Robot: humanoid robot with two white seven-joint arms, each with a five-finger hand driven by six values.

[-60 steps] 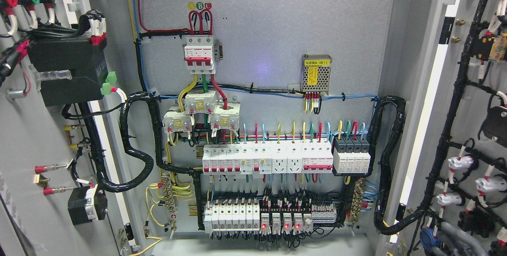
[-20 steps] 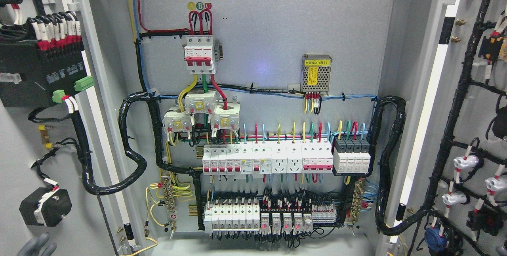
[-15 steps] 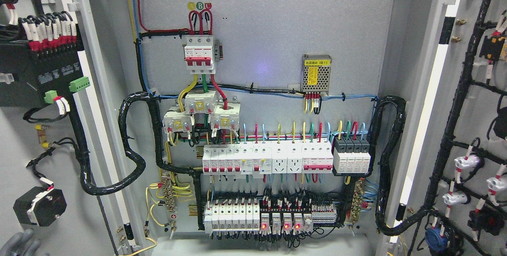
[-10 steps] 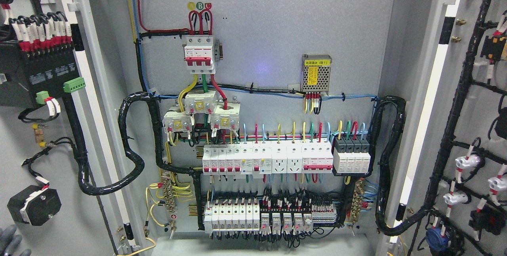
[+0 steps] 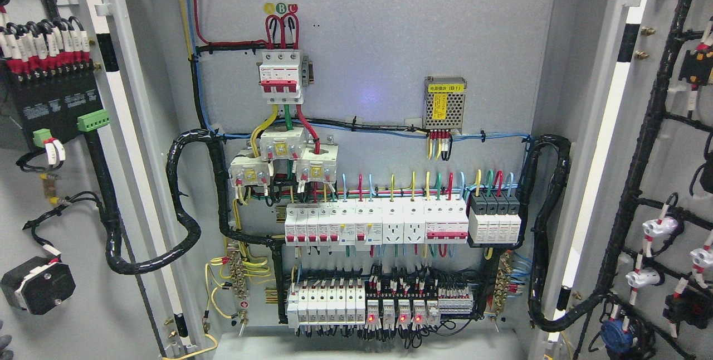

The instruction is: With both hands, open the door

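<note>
The grey electrical cabinet stands open before me. Its left door (image 5: 72, 304) is swung out wide at the picture's left, its inner face carrying a black module (image 5: 53, 101) with red-and-white wire ends and a black knob back (image 5: 36, 285). The right door (image 5: 668, 142) is swung out at the right edge, showing black wire looms and white lamp backs. Only a grey sliver of my left hand (image 5: 3, 343) shows at the bottom left corner, beside the left door. My right hand is out of view.
Inside, the back panel (image 5: 367, 42) holds a red-and-white main breaker (image 5: 281, 76), a perforated power supply (image 5: 444, 102) and rows of white breakers (image 5: 373, 223) and relays with red lights (image 5: 398, 310). Thick black cable loops (image 5: 189, 226) run from the panel to each door.
The left door has swung further outward to the left, its module and knob sliding toward the edge. My left hand has slipped almost out of the frame. The right door has shifted slightly outward.
</note>
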